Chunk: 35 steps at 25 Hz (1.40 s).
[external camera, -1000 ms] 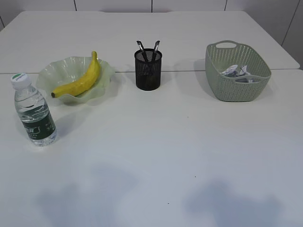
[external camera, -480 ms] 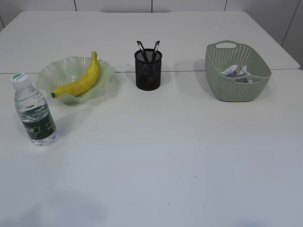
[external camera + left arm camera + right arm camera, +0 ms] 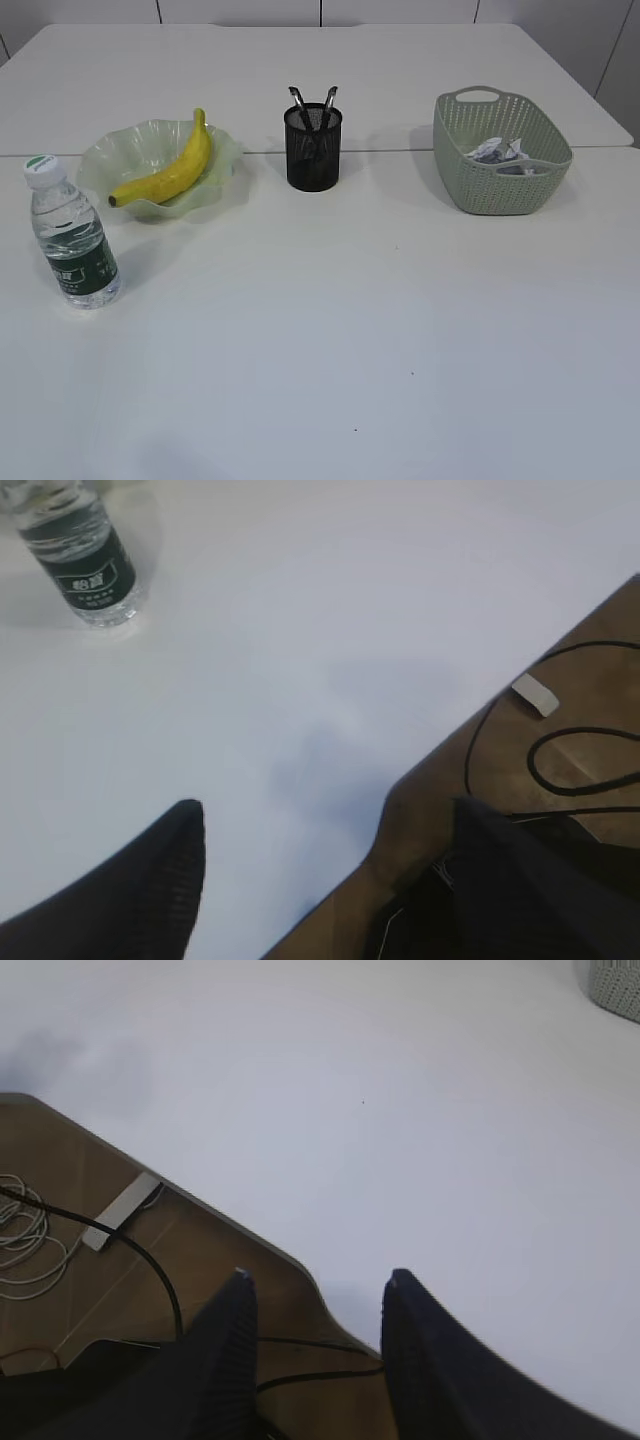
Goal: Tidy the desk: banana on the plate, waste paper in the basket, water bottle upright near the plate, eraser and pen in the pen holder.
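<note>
The yellow banana (image 3: 168, 170) lies on the pale green plate (image 3: 110, 152). Left of the plate and nearer the front, the water bottle (image 3: 70, 235) (image 3: 80, 555) stands upright. Two pens (image 3: 312, 108) stick out of the black mesh pen holder (image 3: 313, 150). Crumpled waste paper (image 3: 497, 150) rests inside the green basket (image 3: 480, 190). No eraser shows. Neither gripper appears in the exterior view. In the left wrist view my left gripper (image 3: 328, 805) hangs open over the table's front edge, holding nothing. My right gripper (image 3: 319, 1276) is likewise open over that edge.
Below the white table's front edge (image 3: 420, 770) (image 3: 250, 1230) lies a brown surface with black cables (image 3: 560, 770) (image 3: 130, 1250) and a white coiled cord (image 3: 25, 1250). A corner of the basket (image 3: 618, 980) shows at the far right of the right wrist view.
Two dark shadows on the front of the table have faded away. The bottle, banana, pens and basket have not moved.
</note>
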Each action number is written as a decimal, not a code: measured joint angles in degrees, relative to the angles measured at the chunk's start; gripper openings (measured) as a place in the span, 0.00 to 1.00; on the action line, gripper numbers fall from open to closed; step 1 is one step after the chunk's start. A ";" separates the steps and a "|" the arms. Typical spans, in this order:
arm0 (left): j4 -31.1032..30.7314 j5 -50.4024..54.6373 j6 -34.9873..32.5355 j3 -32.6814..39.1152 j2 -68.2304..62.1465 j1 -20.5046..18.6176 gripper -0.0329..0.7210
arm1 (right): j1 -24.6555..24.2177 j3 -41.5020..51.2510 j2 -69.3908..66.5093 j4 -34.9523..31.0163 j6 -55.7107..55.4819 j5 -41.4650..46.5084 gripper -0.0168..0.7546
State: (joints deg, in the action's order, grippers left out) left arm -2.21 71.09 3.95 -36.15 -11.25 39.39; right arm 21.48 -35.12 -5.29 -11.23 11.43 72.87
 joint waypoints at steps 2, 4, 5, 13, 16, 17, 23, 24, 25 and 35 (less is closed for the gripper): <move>2.21 0.00 -1.28 1.04 -0.01 0.00 0.78 | 0.00 1.04 2.24 -0.25 0.00 0.00 0.43; 3.32 0.00 -1.98 2.63 -0.01 0.00 0.78 | 0.00 2.16 4.31 -0.48 0.00 0.00 0.43; 3.88 -0.12 -2.22 3.10 -0.01 0.00 0.78 | 0.00 2.75 5.29 -0.48 0.00 0.00 0.43; 4.47 -2.15 -2.71 3.73 -0.01 0.00 0.78 | 0.00 4.25 6.23 -0.32 0.00 0.00 0.43; 4.47 -3.33 -2.71 3.94 -0.01 0.00 0.78 | 0.00 4.33 6.23 1.38 0.00 -0.52 0.43; 4.47 -4.14 -2.71 4.17 -0.01 0.00 0.78 | 0.00 4.45 6.23 1.76 0.00 -0.94 0.43; 4.47 -7.18 -2.71 5.91 -0.01 0.00 0.78 | 0.00 5.00 6.23 2.67 -0.10 -3.16 0.58; 4.47 -7.24 -2.71 5.91 -0.01 0.00 0.78 | 0.00 5.00 6.23 2.79 -0.10 -3.22 0.62; 4.47 -7.24 -2.71 5.91 -0.01 0.00 0.78 | 0.00 5.11 6.23 2.92 -0.10 -3.54 0.64; 4.50 -7.34 -2.71 5.91 4.17 0.00 0.78 | 0.00 6.94 6.32 3.04 -0.21 -6.60 0.67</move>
State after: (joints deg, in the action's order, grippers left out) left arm 2.29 63.76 1.24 -30.25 -7.08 39.39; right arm 21.48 -28.18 1.03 -8.19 11.22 66.27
